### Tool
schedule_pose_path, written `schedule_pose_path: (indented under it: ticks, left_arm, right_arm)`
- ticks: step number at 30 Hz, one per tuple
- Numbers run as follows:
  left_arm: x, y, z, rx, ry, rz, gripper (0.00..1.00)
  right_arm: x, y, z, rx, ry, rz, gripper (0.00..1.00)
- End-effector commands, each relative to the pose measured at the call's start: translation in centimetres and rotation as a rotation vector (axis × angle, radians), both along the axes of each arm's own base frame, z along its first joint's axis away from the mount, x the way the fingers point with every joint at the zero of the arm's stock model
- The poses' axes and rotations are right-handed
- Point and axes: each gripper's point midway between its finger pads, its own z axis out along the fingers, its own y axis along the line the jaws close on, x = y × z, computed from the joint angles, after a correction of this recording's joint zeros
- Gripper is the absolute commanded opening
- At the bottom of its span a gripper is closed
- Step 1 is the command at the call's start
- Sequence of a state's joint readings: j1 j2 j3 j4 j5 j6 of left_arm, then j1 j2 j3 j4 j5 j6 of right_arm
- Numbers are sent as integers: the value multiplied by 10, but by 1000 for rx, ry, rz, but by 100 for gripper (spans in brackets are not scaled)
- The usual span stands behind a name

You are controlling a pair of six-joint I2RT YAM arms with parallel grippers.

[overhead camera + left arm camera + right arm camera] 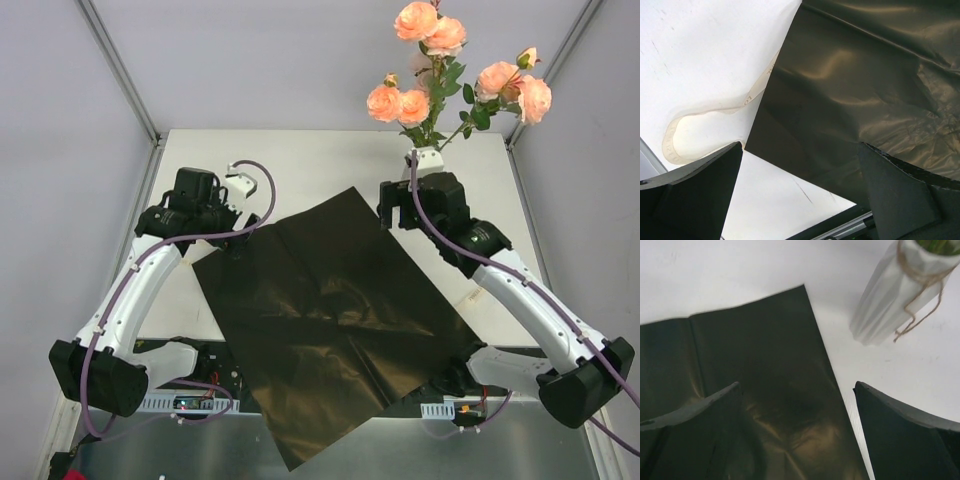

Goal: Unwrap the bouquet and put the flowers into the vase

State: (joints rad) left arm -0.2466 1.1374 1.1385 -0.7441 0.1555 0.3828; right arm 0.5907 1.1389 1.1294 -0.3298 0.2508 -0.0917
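The flowers (pixel 450 80), peach-pink roses with green leaves, stand upright in the pale ribbed vase (pixel 427 157) at the table's back right. The vase (pixel 890 295) shows twine at its neck in the right wrist view. The bouquet's black wrapping sheet (pixel 330 320) lies spread flat on the table, with no flowers on it. My right gripper (pixel 395 210) hangs open over the sheet's far right corner (pixel 755 370), just short of the vase, with nothing between its fingers (pixel 797 387). My left gripper (pixel 228 238) stands open and empty (pixel 801 150) over the sheet's left corner (pixel 865 75).
A cream ribbon (pixel 705 112) lies loose on the white table beside the sheet's left edge. The sheet's near corner hangs over the front rail (pixel 180 405). Grey walls and metal posts (pixel 120 70) close in the table on three sides.
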Motion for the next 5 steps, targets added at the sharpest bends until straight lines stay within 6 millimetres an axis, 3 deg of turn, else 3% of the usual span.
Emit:
schedule_pose_path:
  ticks: [1, 5]
  left_arm:
    - [7, -2, 8, -41, -13, 39, 99]
    - [13, -2, 3, -55, -19, 53, 99]
  right_arm:
    - [-27, 1, -2, 18, 39, 40, 96]
    - [-32, -4, -8, -23, 57, 50, 96]
